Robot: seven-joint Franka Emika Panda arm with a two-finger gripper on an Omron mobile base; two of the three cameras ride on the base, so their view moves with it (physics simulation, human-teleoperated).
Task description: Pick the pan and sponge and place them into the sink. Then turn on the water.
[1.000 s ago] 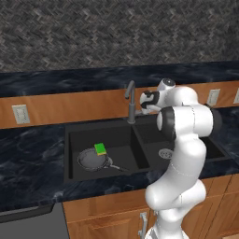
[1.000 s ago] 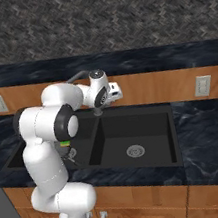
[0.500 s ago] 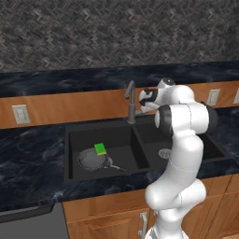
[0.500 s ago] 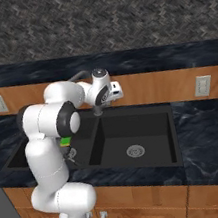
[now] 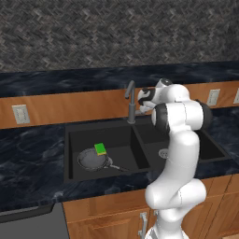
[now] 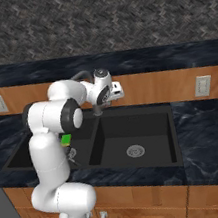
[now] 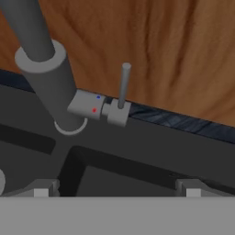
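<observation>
The dark grey pan [image 5: 92, 160] lies flat in the left basin of the black sink [image 5: 122, 144], its thin handle pointing toward the divider. On the pan's far rim rests the green sponge [image 5: 100, 148], which also peeks out beside my arm [image 6: 66, 140]. My gripper [image 5: 143, 98] hovers open just right of the faucet [image 5: 131, 103], behind the divider. In the hand view the faucet's upright lever [image 7: 124, 86] stands a short way ahead of my open gripper [image 7: 115, 189], between the two fingertips [image 7: 42, 188], with the column [image 7: 50, 78] to its left.
The right basin [image 6: 141, 135] holds a round silver drain [image 6: 135, 151]. Black counter [image 5: 28, 158] flanks the sink, with a wooden backsplash and wall outlets [image 5: 19, 113] behind. My own arm stands over the sink's front edge.
The gripper has crept a little closer to the faucet, still open. Pan and sponge have not moved.
</observation>
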